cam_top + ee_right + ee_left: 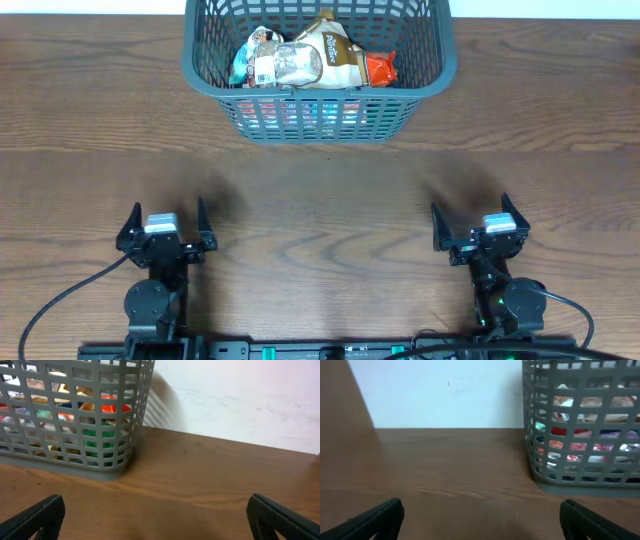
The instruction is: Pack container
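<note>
Overhead, we see bags [300, 60] in the basket [318, 112]. Our left gripper [168, 206] and right gripper [471, 205] have fingers wide apart, empty. Packing looks done, so we should not bump it.

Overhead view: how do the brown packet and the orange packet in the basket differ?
The brown packet is bigger than the orange packet. The brown packet is brown and white; the orange packet is orange-red. The brown packet sits central, the orange packet to its right. Both lie inside the basket.
</note>
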Robot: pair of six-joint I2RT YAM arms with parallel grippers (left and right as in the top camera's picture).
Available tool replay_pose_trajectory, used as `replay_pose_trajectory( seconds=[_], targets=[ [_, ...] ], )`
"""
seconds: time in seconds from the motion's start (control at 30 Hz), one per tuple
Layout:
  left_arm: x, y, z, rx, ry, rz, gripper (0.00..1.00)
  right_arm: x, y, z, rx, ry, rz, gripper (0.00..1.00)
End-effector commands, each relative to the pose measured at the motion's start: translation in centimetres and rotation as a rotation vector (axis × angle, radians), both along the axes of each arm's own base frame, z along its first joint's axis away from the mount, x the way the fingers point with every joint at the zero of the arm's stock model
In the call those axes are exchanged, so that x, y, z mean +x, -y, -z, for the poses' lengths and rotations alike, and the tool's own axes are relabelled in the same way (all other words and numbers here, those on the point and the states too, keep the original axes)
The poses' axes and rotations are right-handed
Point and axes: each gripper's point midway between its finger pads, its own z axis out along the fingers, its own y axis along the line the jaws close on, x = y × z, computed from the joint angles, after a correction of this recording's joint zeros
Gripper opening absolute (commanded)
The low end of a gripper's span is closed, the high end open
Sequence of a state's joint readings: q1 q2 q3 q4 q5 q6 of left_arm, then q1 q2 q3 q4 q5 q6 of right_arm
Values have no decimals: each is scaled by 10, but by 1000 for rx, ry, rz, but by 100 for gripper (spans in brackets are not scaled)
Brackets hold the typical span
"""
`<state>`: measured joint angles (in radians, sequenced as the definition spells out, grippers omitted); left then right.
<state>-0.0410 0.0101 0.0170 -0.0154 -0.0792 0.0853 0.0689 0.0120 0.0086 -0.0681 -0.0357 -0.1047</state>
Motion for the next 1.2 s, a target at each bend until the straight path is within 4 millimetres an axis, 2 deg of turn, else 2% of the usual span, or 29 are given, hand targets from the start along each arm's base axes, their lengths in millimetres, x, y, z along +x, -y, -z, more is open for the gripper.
replay_pose_trajectory(
  seconds=[0.0, 0.27, 0.43, 1.17],
  targets=[
    [-2, -6, 16, -32, -48, -38, 99, 0, -1, 1, 18, -2, 0, 99],
    [-1, 12, 19, -45, -61, 64, 98, 0, -1, 1, 18, -2, 0, 99],
    [-1, 12, 19, -95, -58, 59, 98, 0, -1, 1, 18, -2, 0, 99],
    [-1, 12, 19, -93, -60, 59, 99, 0, -1, 1, 18, -2, 0, 99]
  ],
)
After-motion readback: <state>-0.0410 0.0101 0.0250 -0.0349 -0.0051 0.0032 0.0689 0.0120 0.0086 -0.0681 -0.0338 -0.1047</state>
